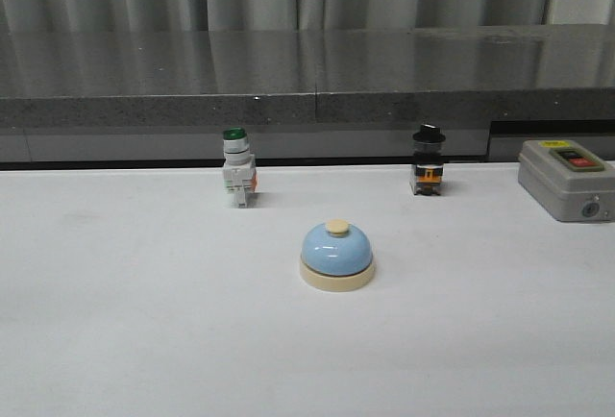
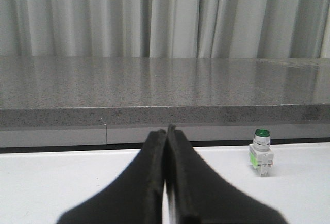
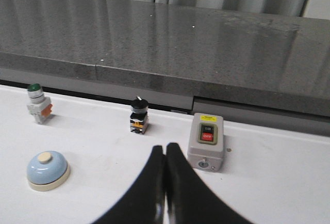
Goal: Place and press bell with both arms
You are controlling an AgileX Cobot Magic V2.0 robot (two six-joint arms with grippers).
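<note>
The light-blue dome bell (image 1: 336, 255) with a cream base and cream button sits upright on the white table, near the middle in the front view. It also shows in the right wrist view (image 3: 47, 170). No arm shows in the front view. My left gripper (image 2: 166, 131) is shut and empty, well away from the bell, which is out of its view. My right gripper (image 3: 164, 149) is shut and empty, off to the bell's right and apart from it.
A green-capped white pushbutton switch (image 1: 237, 167) stands behind the bell to the left. A black-knobbed switch (image 1: 428, 160) stands behind it to the right. A grey ON/OFF switch box (image 1: 567, 179) lies at the far right. A grey stone ledge (image 1: 307, 81) runs along the table's back.
</note>
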